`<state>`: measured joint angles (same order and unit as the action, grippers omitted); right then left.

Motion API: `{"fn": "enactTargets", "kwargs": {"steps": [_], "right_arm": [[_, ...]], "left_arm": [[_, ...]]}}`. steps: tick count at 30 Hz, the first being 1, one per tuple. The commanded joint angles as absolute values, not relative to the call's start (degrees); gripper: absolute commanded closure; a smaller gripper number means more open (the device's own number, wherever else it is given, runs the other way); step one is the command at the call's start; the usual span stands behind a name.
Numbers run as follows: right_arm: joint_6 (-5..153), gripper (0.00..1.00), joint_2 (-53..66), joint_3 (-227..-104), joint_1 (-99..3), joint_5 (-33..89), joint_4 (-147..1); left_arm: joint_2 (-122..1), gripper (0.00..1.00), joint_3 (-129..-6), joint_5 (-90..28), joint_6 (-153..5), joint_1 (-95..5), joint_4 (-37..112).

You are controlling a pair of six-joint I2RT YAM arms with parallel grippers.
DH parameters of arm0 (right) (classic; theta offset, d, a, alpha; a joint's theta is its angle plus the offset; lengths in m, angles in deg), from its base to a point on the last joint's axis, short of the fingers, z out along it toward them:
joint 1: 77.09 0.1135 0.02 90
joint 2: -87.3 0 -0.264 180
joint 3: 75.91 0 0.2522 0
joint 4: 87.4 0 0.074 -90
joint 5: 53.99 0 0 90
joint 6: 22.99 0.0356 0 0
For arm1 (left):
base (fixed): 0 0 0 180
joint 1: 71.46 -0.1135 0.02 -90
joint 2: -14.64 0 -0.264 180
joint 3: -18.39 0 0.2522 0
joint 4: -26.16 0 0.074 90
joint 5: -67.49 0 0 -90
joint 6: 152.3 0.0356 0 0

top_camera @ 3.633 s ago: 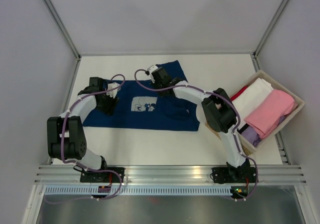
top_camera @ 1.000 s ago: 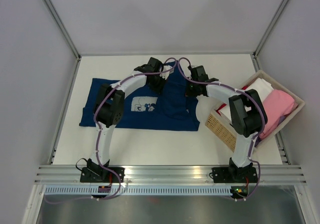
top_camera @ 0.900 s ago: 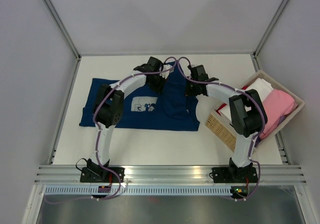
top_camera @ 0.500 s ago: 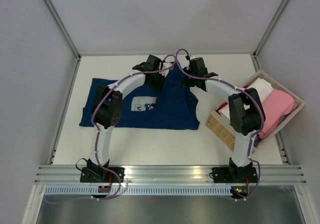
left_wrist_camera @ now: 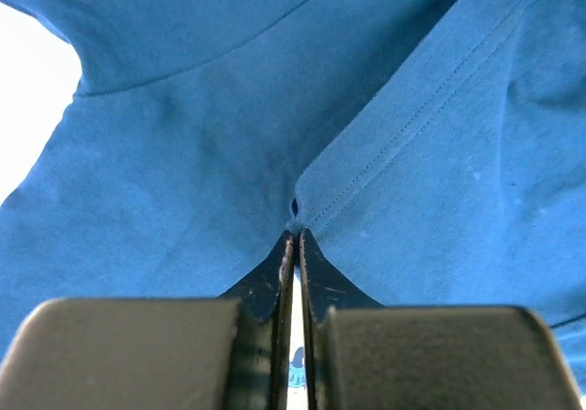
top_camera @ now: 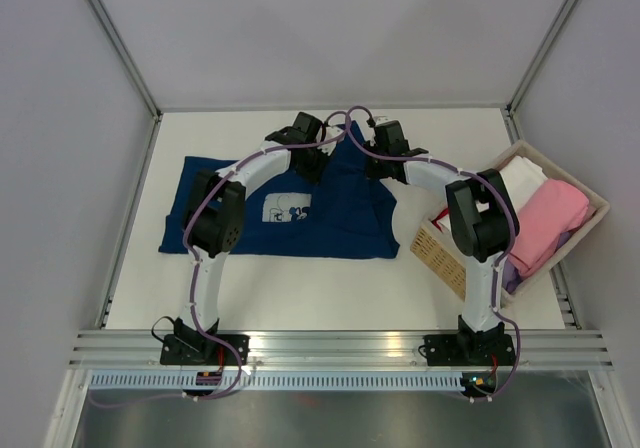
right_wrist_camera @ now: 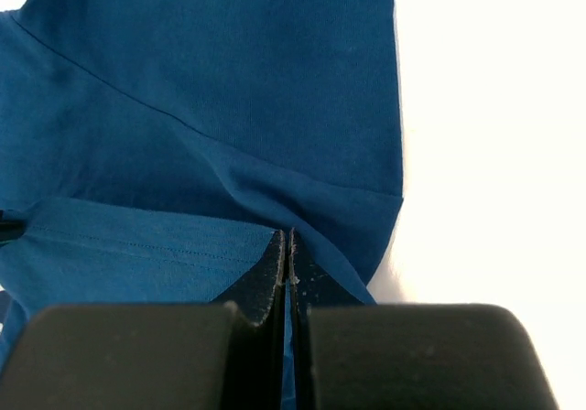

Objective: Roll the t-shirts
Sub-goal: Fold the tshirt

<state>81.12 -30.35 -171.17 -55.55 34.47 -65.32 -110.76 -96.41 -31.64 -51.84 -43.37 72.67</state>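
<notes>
A navy blue t-shirt [top_camera: 345, 218] with a small white-and-pale-blue chest print [top_camera: 288, 208] lies spread on the white table. Its right part is doubled over itself. My left gripper [top_camera: 316, 162] is over the shirt's middle, just beyond the print. In the left wrist view this gripper [left_wrist_camera: 295, 236] is shut, pinching a stitched hem of the navy cloth [left_wrist_camera: 412, 154] at its tips. My right gripper [top_camera: 379, 164] is a little to the right, at the shirt's far right corner. In the right wrist view it [right_wrist_camera: 290, 238] is shut on a fold of the same cloth [right_wrist_camera: 229, 80].
A woven basket [top_camera: 440, 253] stands at the right edge of the table, holding a white bundle [top_camera: 520, 178], a pink one [top_camera: 548, 218] and a purple one [top_camera: 508, 273]. Grey walls and metal posts enclose the table. Bare white table [right_wrist_camera: 494, 154] lies right of the shirt.
My right gripper has moved to the right with the cloth, and the doubled flap has spread wider and flatter. The left gripper has moved right, to the shirt's middle.
</notes>
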Motion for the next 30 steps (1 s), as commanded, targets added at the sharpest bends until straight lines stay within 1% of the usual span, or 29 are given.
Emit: {"fn": "enactTargets", "kwargs": {"steps": [1, 7, 8, 11, 12, 13, 15, 17, 18, 23, 26, 27, 28, 29, 30], "right_arm": [[80.1, 1.0, -31.4, -172.9, -55.6, 35.7, -67.4], [79.8, 0.99, -32.7, -173.9, -55.6, 35.6, -66.6], [79.7, 0.98, -32.8, -174.4, -55.6, 35.5, -66.2], [79.7, 0.89, -32.9, -174.9, -55.6, 35.7, -65.6], [79.8, 0.85, -32.7, -175.0, -55.6, 35.7, -65.3], [79.8, 0.82, -32.5, -175.1, -55.6, 35.7, -65.2], [79.8, 0.76, -31.0, -174.8, -55.6, 35.7, -64.7], [80.1, 0.76, -29.5, -174.0, -55.4, 38.4, -64.2], [80.4, 0.76, -27.8, -173.5, -55.4, 39.2, -63.9], [80.3, 0.78, -22.3, -169.0, -51.8, 44.9, -59.8], [80.8, 0.85, -19.6, -164.8, -47.8, 48.0, -58.3], [82.5, 0.9, -18.5, -163.8, -47.0, 48.7, -58.1], [83.7, 0.94, -18.0, -161.7, -46.5, 48.7, -57.8], [84.9, 1.0, -17.5, -160.6, -46.1, 48.3, -57.6], [86.9, 1.0, -16.6, -159.4, -46.1, 46.1, -58.1]], "left_arm": [[-111.3, 0.92, -95.7, -29.1, -54.3, -43.2, 70.9], [-112.4, 0.91, -95.7, -27.1, -54.3, -43.2, 70.7], [-112.4, 0.91, -95.7, -26.9, -54.2, -43.2, 70.7], [-112.3, 0.89, -95.7, -26.9, -54.2, -43.2, 70.7], [-112.3, 0.87, -95.7, -27.0, -54.1, -43.2, 70.7], [-112.3, 0.85, -95.6, -26.9, -54.1, -43.2, 70.7], [-112.3, 0.76, -95.7, -26.1, -54.2, -43.2, 70.8], [-112.1, 0.69, -95.7, -24.6, -54.4, -43.2, 70.8], [-111.9, 0.68, -95.7, -23.5, -54.6, -43.3, 70.8], [-110.6, 0.67, -95.6, -23.0, -54.3, -43.2, 70.8], [-110.7, 0.67, -95.2, -23.4, -54.4, -43.2, 70.8], [-110.6, 0.67, -95.0, -23.9, -54.5, -43.2, 70.8], [-110.6, 0.67, -94.8, -24.4, -54.6, -43.2, 70.8], [-110.7, 0.67, -94.4, -24.8, -54.7, -43.2, 70.8], [-110.9, 0.68, -94.3, -25.1, -54.7, -43.2, 70.8]]}}
